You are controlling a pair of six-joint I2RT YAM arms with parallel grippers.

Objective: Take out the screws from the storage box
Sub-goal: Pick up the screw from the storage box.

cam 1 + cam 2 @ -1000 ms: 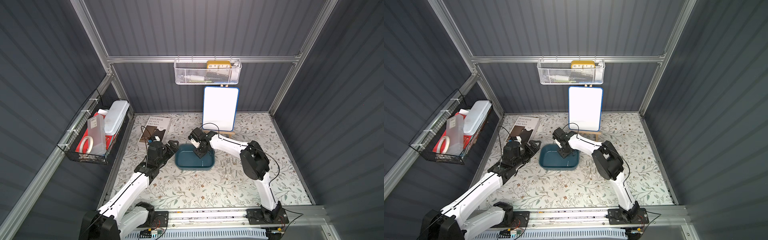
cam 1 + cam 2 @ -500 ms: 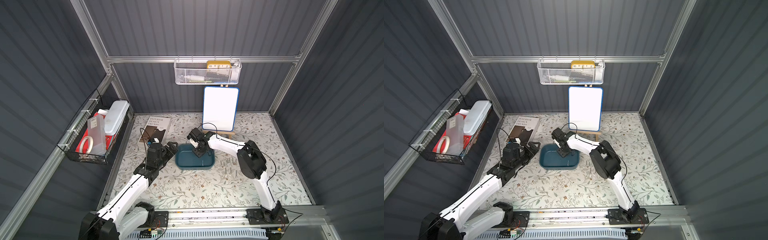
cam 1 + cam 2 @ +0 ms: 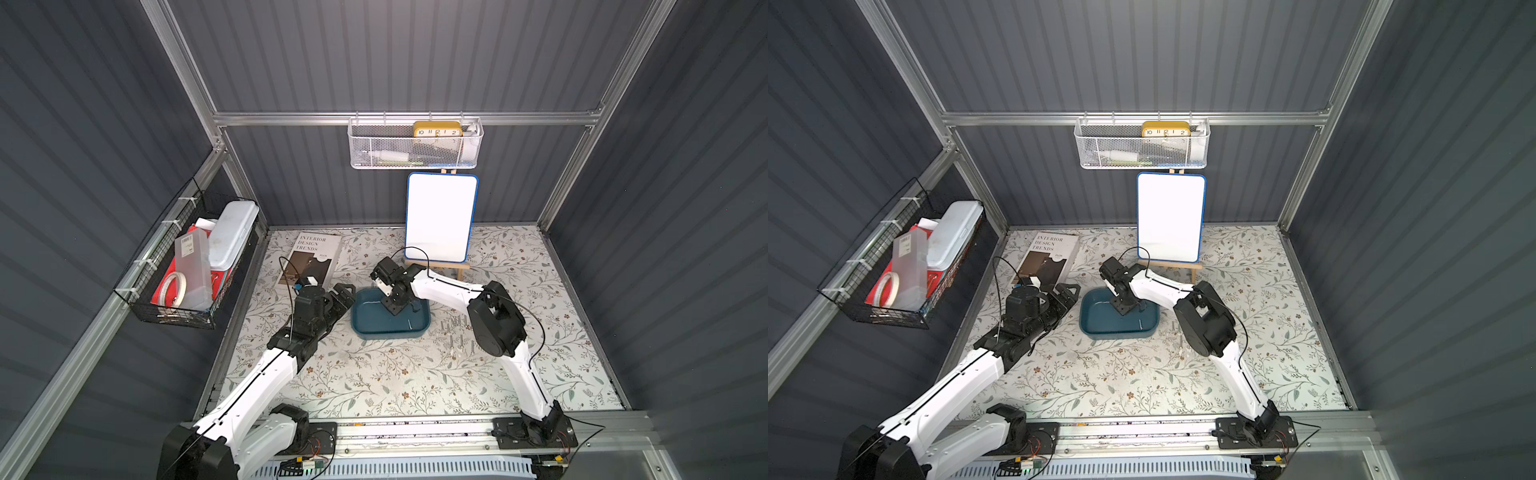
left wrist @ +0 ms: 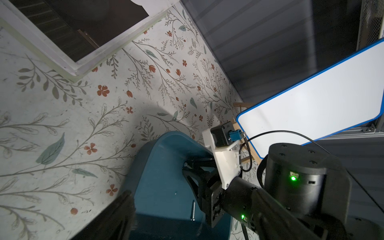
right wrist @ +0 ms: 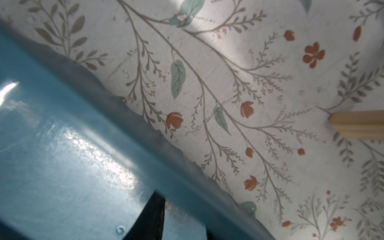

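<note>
The storage box [image 3: 374, 328] is a shallow teal tray in the middle of the floral table, seen in both top views [image 3: 1100, 328]. My right gripper [image 3: 392, 308] reaches down onto the tray's floor, jaws apart with bare floor between them; one dark finger [image 5: 153, 214] shows in the right wrist view. A single screw [image 4: 192, 209] lies loose in the tray beside that gripper. Several more screws [image 3: 456, 324] lie on the table just right of the tray. My left gripper [image 3: 347, 294] is open at the tray's left far corner, one finger [image 4: 122, 209] outside the wall.
A book [image 3: 311, 257] lies at the back left. A whiteboard on a wooden easel [image 3: 440, 220] stands behind the tray. A white mesh basket [image 3: 415, 145] with a yellow clock hangs on the back wall. A black wire basket [image 3: 187, 270] hangs on the left wall.
My right gripper has shifted slightly left and down into the tray, and its jaws have narrowed. The left arm has stayed where it was.
</note>
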